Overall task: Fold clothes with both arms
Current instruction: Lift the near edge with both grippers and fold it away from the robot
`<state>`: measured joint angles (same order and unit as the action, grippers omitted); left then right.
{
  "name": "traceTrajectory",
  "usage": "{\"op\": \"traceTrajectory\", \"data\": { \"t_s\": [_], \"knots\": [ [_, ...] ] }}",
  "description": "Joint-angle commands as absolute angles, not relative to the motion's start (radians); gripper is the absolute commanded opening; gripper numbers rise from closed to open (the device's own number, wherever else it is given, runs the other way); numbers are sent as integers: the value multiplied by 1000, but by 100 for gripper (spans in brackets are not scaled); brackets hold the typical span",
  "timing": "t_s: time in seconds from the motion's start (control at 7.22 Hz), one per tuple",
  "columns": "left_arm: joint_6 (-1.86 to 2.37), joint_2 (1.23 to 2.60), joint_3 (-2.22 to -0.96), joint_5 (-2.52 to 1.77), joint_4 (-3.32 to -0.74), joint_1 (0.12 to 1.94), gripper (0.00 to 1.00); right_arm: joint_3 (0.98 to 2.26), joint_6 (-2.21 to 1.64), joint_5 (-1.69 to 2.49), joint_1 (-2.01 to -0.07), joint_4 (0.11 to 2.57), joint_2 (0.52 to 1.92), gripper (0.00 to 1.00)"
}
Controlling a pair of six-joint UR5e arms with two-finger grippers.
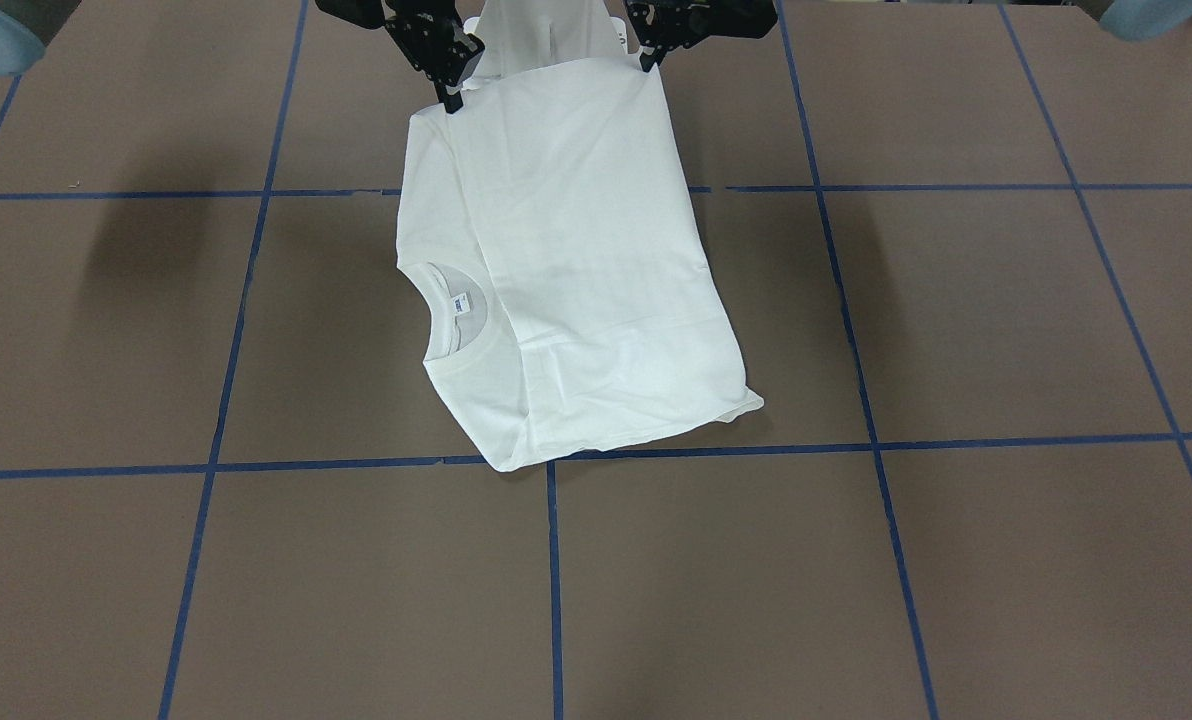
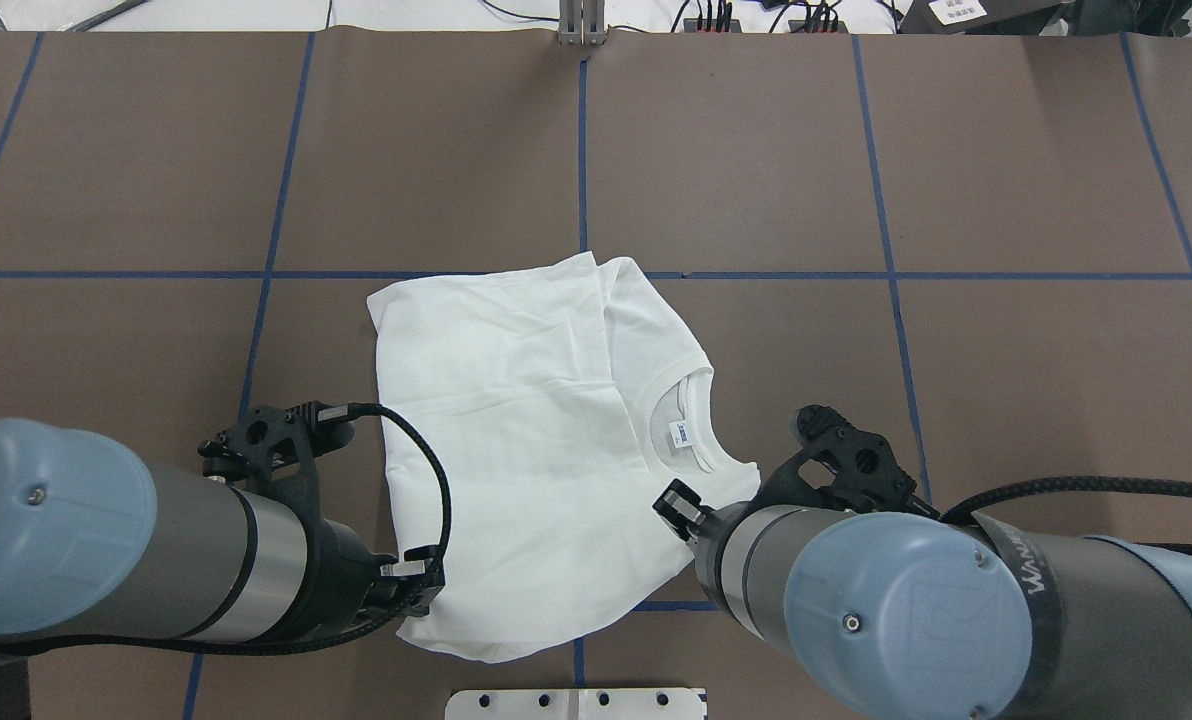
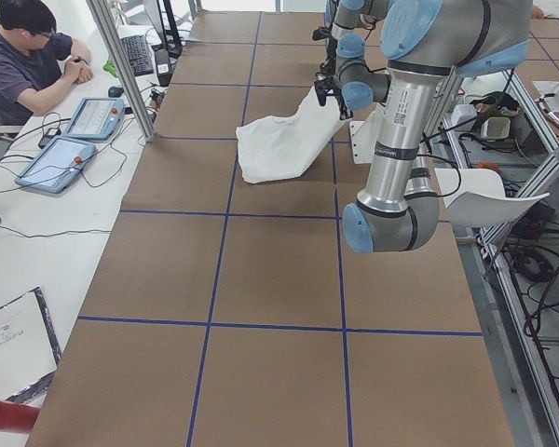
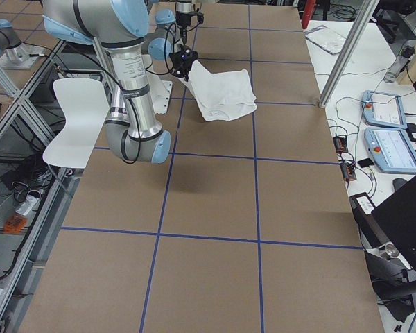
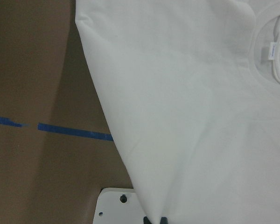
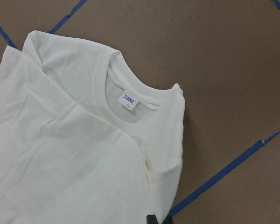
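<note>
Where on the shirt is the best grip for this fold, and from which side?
The two robot-side corners of the shirt, from the robot's side: that edge is straight and lifted, the far end lying on the table. The left gripper and right gripper pinch there.

This is a robotics lab. Two industrial arms, the left arm (image 3: 401, 126) and the right arm (image 4: 132, 76), reach over a broad brown worktop (image 1: 956, 320) gridded with blue tape (image 1: 556, 590). A white plate with bolt holes (image 2: 576, 703) lies just behind the left tool (image 1: 646, 63) and the right tool (image 1: 451, 100). Well out to the side of both tools, a white side bench (image 3: 9, 270) carries teach pendants (image 3: 95, 116), a keyboard (image 3: 135, 54) and loose cables (image 3: 37, 230), and a person (image 3: 28, 65) sits there. Aluminium frame posts (image 3: 121, 70) rise alongside, and plugged-in leads (image 2: 756, 15) line the edge farthest from the tools.
</note>
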<state>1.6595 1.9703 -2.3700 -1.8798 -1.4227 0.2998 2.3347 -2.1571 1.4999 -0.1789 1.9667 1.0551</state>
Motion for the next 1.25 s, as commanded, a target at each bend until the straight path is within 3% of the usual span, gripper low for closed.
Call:
{"op": "traceTrajectory", "data": {
  "t_s": [0.0, 0.28, 0.69, 1.11],
  "knots": [
    [1629, 1991, -2353, -1881, -1390, 316, 0, 2291, -2078, 1494, -183, 1979, 1020, 0],
    [1504, 1993, -2274, -1878, -1390, 414, 0, 2164, -1944, 1483, -248, 1962, 948, 0],
    [1369, 2011, -2162, -1875, -1399, 529, 0, 1957, -1806, 1486, -340, 1739, 908, 0],
    [1299, 2065, -1970, -1809, -1489, 592, 0, 1789, -1731, 1491, -419, 1687, 826, 0]
  ]
}}
